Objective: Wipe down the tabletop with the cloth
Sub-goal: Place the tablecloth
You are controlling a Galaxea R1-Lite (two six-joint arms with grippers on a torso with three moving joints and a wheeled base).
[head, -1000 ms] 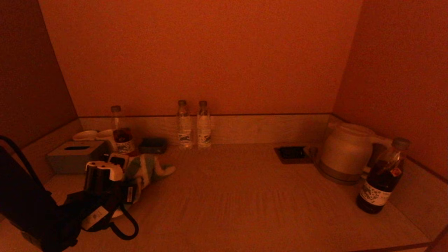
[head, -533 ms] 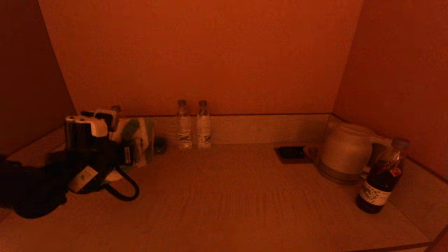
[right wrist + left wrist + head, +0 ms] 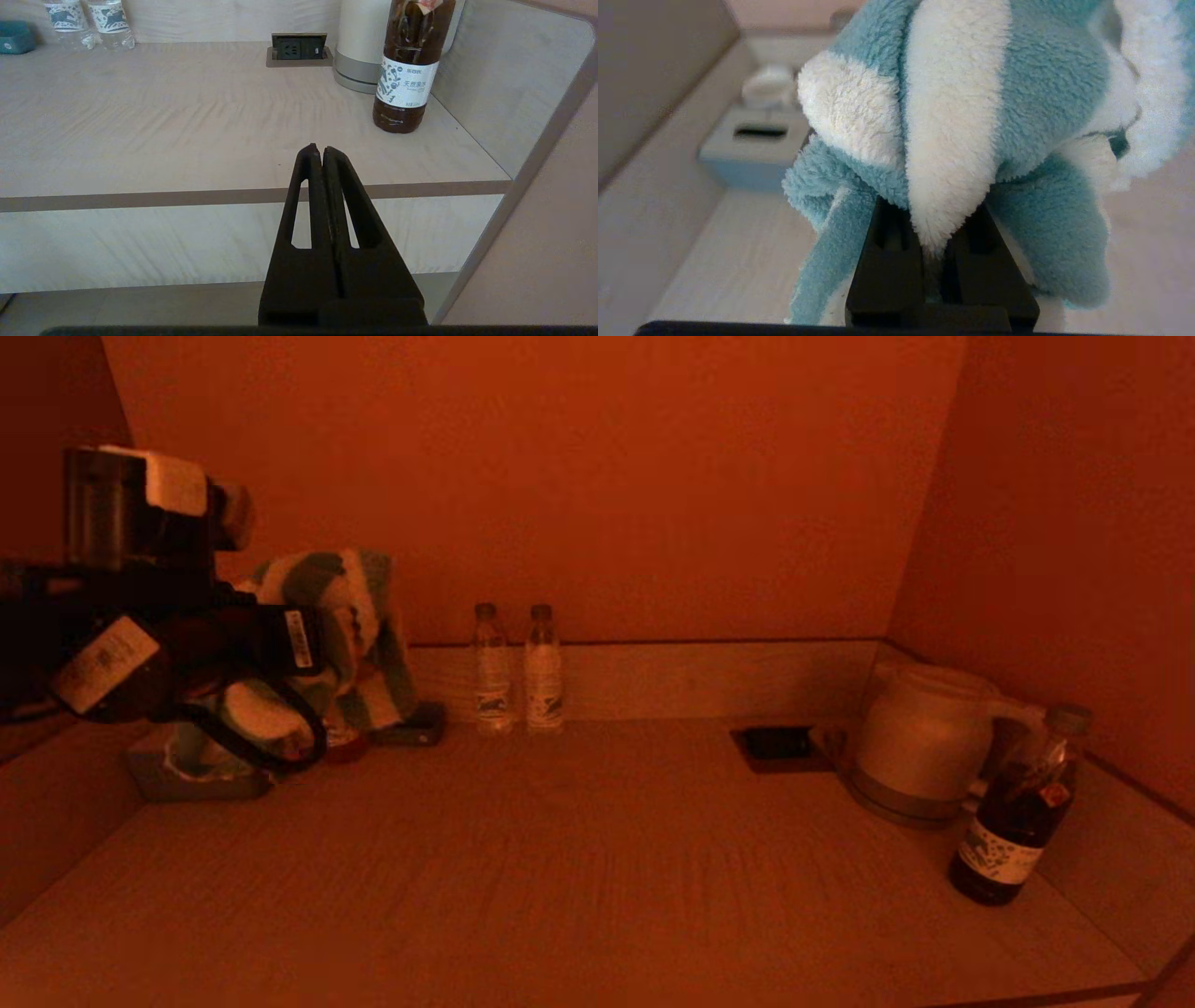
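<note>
My left gripper (image 3: 322, 644) is shut on a fluffy blue-and-white striped cloth (image 3: 359, 616) and holds it high above the back left of the tabletop (image 3: 579, 859). In the left wrist view the cloth (image 3: 952, 116) bunches over the black fingers (image 3: 887, 266) and hangs down either side, clear of the surface. My right gripper (image 3: 321, 150) is shut and empty, parked below and in front of the table's front edge; it does not show in the head view.
A grey tissue box (image 3: 187, 775) and cups (image 3: 768, 86) stand at the back left. Two water bottles (image 3: 518, 667) stand at the back wall. A recessed socket (image 3: 780, 745), a white kettle (image 3: 924, 737) and a dark drink bottle (image 3: 1018, 812) stand at the right.
My left arm has risen from the tabletop and moved left, lifting the cloth off the surface into the air. The right arm has not moved.
</note>
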